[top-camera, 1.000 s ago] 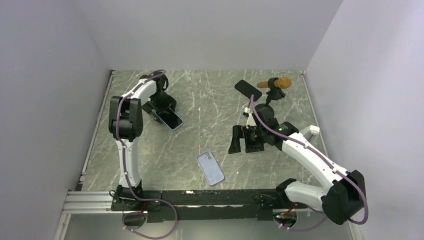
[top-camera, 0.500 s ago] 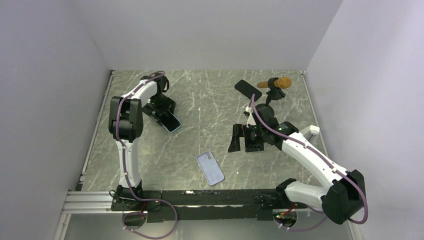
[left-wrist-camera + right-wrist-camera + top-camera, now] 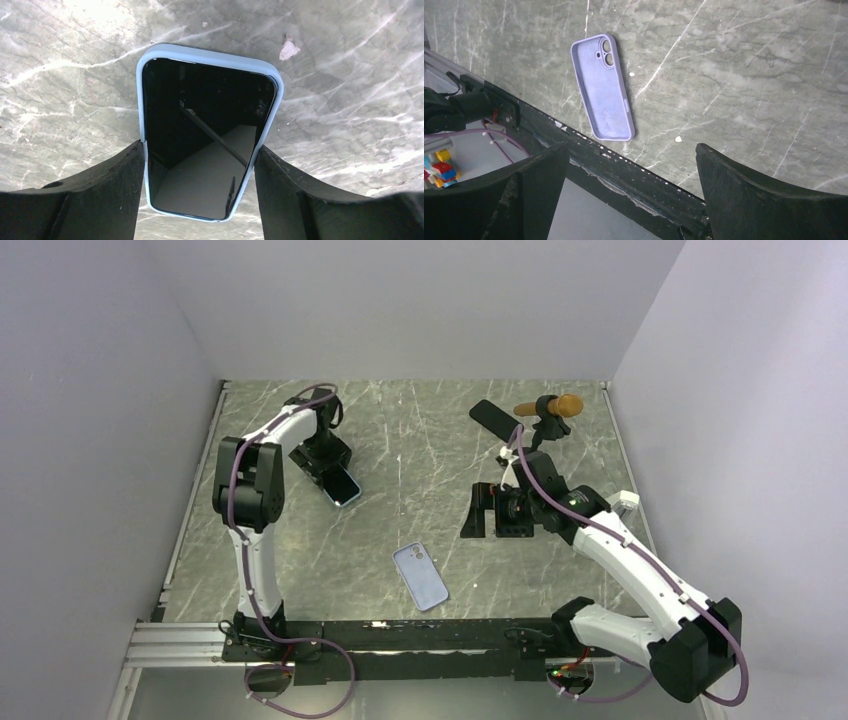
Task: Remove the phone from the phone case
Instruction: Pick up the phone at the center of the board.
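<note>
State, left claw (image 3: 200, 147): jaws pressed on both long edges of phone case (image 3: 210, 52), pinching it at the end nearer the wrist.
State, right claw (image 3: 490, 530): spread, empty, hovering right of and beyond spare lilac case (image 3: 420, 576).
Risk (judged): side pinch squeezes rim onto phone (image 3: 205, 135), locking it in. Soft rim may flex, so load could slip or twist on lift.
Appearance: phone is black glass, face up, seated flush in pale blue, round-cornered phone case. Lies flat on tabletop (image 3: 400, 440), left of and beyond lilac case, well apart.
</note>
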Controlling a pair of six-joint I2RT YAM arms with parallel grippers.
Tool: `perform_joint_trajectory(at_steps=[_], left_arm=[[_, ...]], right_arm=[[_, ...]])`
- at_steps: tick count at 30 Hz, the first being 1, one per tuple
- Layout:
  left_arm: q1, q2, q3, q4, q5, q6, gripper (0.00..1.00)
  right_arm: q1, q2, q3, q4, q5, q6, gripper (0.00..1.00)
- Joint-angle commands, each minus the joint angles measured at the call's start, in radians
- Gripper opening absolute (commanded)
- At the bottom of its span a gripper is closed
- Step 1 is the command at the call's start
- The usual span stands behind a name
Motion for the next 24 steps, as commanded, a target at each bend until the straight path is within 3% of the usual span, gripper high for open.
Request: perform_joint_trajectory(at_steps=[1, 8, 16, 24], left_arm=[[-0.011, -0.062, -0.042, 0.003, -0.052, 0.106, 0.50], [-0.035, -0.229, -0.172, 0.067, 0.002, 0.175, 0.47], [-0.103, -0.493, -0.391, 0.205, 0.128, 0.272, 0.44], [-0.255, -0.717, -0.519, 0.383, 0.223, 0.388, 0.38]], right_arm=[[-0.003, 0.003, 0.049, -0.019, 0.028, -0.013, 1.00], [-0.004, 0.074, 0.043, 0.078, -0.059, -0.017, 1.00], [-0.110, 0.230, 0.183, 0.104, -0.295, 0.025, 0.99], [-0.112, 0.450, 0.379, 0.168, -0.422, 0.153, 0.93]])
